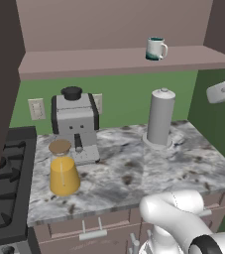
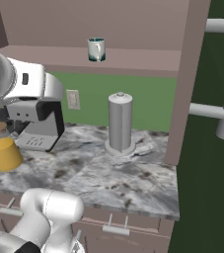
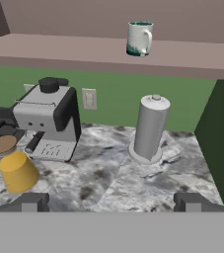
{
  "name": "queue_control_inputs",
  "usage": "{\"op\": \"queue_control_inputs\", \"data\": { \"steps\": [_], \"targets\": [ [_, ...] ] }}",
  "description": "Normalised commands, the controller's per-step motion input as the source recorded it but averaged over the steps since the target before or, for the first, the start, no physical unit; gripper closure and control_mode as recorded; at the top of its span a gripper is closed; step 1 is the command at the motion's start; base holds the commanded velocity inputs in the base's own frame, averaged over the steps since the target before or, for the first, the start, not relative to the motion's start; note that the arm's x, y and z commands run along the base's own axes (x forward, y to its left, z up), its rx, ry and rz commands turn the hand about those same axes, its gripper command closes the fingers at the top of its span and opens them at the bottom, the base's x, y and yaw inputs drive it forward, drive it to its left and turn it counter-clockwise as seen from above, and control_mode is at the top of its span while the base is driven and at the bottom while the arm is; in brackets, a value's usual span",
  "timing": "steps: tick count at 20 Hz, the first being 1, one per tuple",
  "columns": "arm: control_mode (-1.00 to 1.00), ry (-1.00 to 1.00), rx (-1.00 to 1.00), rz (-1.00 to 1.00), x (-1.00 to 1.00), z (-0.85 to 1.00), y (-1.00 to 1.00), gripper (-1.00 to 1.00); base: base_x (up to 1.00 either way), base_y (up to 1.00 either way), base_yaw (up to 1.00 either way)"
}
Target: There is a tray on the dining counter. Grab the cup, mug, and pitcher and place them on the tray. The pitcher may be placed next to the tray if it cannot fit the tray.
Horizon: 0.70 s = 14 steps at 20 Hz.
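The marbled worktop (image 1: 129, 173) is the landmark: a grey-white stone slab veined with dark flecks, with brown drawer fronts and metal pulls below its front edge and a matte green wall behind it. Left of it lies the black stove (image 1: 2, 183) with its grid of cast burner grates. Above its rear runs a smooth mauve-brown shelf (image 1: 109, 62), and on that shelf stands the mug (image 1: 156, 48), a small glossy whitish cylinder with a dark teal rim and base and a loop handle. At the worktop's back left sits a boxy brushed-grey espresso machine (image 1: 75, 124) with black side panels and a round black knob on top. Toward its back right a plain grey upright cylinder (image 1: 160, 118) rises from a round base. The pitcher (image 1: 63, 171), a clear conical carafe filled with orange-yellow liquid and capped by a flat brownish lid, rests near the worktop's front left, just before the machine. The gripper (image 3: 111, 201) hovers off the worktop's front edge, its dark blocky fingertips (image 3: 29, 201) set wide apart and holding nothing.
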Motion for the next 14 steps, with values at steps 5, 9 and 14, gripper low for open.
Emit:
{"op": "queue_control_inputs", "data": {
  "steps": [5, 9, 14],
  "targets": [
    [-1.00, -0.05, 0.00, 0.06, 0.09, 0.24, 0.00, -1.00, 0.00, 0.00, 0.00],
    [-1.00, -0.03, 0.01, 0.11, 0.17, 0.02, -0.03, -1.00, 0.00, 0.00, 0.00],
    [-1.00, -0.02, 0.00, 0.10, 0.46, -0.01, -0.14, -1.00, 0.00, 0.00, 0.00]
  ]
}}
